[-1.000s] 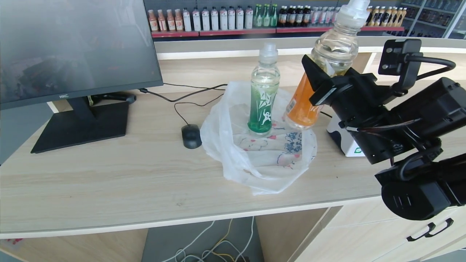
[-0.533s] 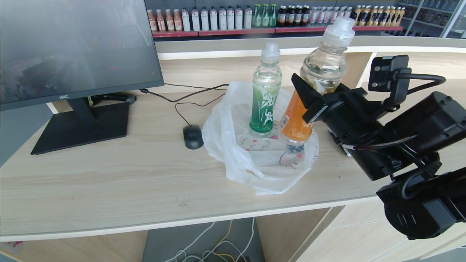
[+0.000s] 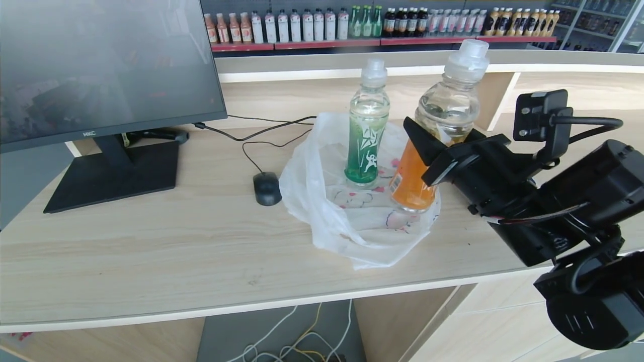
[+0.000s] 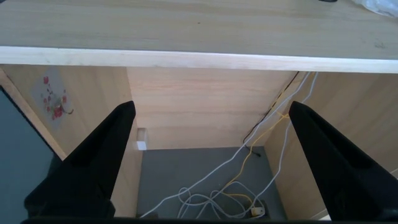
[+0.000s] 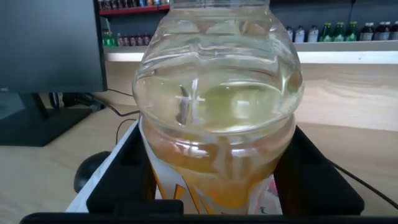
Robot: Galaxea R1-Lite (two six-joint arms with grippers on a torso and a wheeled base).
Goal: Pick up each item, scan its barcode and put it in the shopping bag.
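The desk (image 3: 151,241) carries a monitor (image 3: 100,65) at its left and a white bag (image 3: 352,231) in the middle. The right claw (image 3: 435,151) is clamped round the orange bottle (image 3: 412,176), whose base is down at the bag's right side. The left claw (image 4: 211,112) hangs below the desk edge, spread wide, holding nothing. A green bottle (image 3: 366,136) stands upright on the bag. A mouse (image 3: 266,188) lies just left of the bag.
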